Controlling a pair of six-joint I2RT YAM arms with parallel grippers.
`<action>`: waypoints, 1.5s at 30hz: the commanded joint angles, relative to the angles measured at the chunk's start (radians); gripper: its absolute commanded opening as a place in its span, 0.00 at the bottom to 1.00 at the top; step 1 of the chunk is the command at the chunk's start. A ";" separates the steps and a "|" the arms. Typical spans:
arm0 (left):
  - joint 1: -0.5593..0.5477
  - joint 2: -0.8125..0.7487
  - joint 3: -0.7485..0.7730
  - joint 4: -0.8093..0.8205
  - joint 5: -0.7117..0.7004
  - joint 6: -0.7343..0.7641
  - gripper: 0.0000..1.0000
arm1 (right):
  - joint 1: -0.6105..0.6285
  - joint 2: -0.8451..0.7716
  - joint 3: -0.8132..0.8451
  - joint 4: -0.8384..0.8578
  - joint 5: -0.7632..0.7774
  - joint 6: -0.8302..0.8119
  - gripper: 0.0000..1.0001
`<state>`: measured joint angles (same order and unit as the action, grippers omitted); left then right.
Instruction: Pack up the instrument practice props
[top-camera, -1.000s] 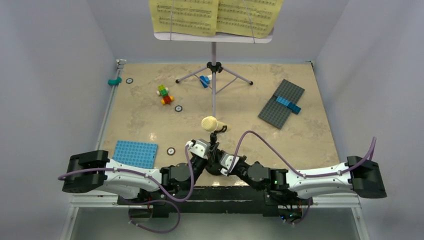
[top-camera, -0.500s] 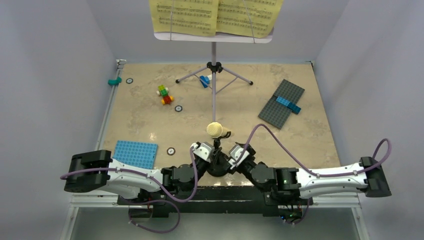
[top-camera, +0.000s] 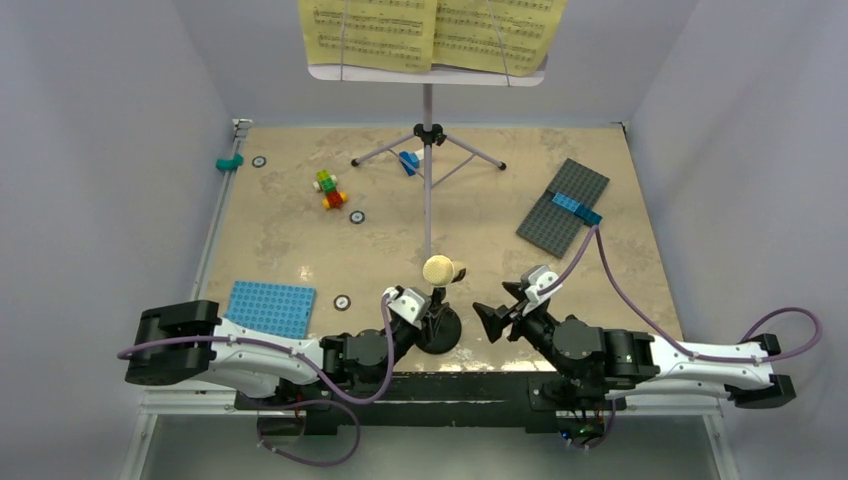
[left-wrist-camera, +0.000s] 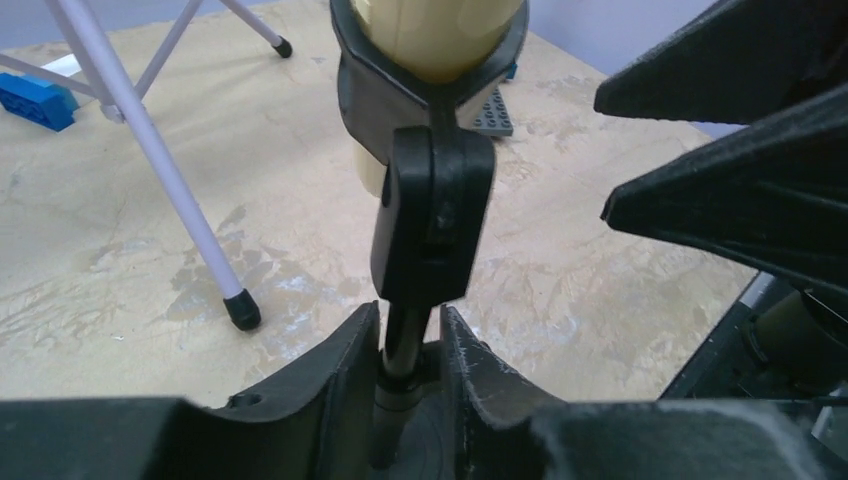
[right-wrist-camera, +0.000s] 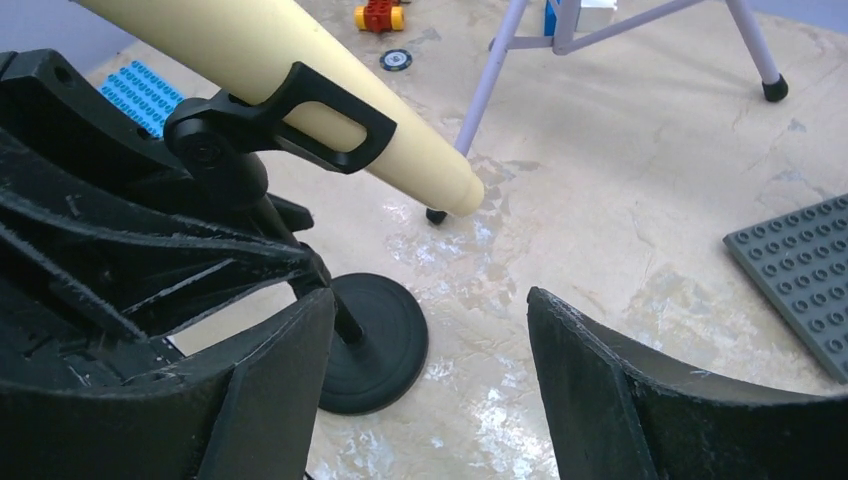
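Note:
The cream microphone sits clipped in the small black mic stand, whose round base rests on the table near the front edge. My left gripper straddles the stand's thin pole; its jaws stand narrowly open, with a slim gap on each side. My right gripper is open and empty, just to the right of the stand's base, with the microphone above it. The tripod music stand stands at the back, yellow sheet-music pages on its pale desk.
A blue baseplate lies front left. A grey baseplate with a blue brick on it lies to the right. Coloured bricks, a blue brick under the tripod, a teal piece and small discs are scattered around.
My right gripper opened, let go of the mic stand and drew back to the right. My left jaws loosened on the pole. The microphone shifted slightly towards the right.

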<state>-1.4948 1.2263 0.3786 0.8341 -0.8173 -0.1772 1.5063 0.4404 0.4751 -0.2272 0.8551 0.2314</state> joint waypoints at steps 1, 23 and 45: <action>-0.016 -0.061 -0.019 -0.028 0.054 -0.076 0.39 | -0.003 -0.032 0.045 -0.074 0.043 0.095 0.75; 0.003 -0.255 0.058 -0.084 0.074 0.023 0.68 | -0.005 -0.053 0.089 -0.111 0.034 0.194 0.75; 0.123 -0.151 0.073 -0.143 0.264 -0.081 0.00 | -0.016 0.018 0.082 -0.036 -0.054 0.216 0.75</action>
<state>-1.3746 1.0504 0.4541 0.7036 -0.5964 -0.1986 1.5036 0.4461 0.5480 -0.3244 0.8192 0.4263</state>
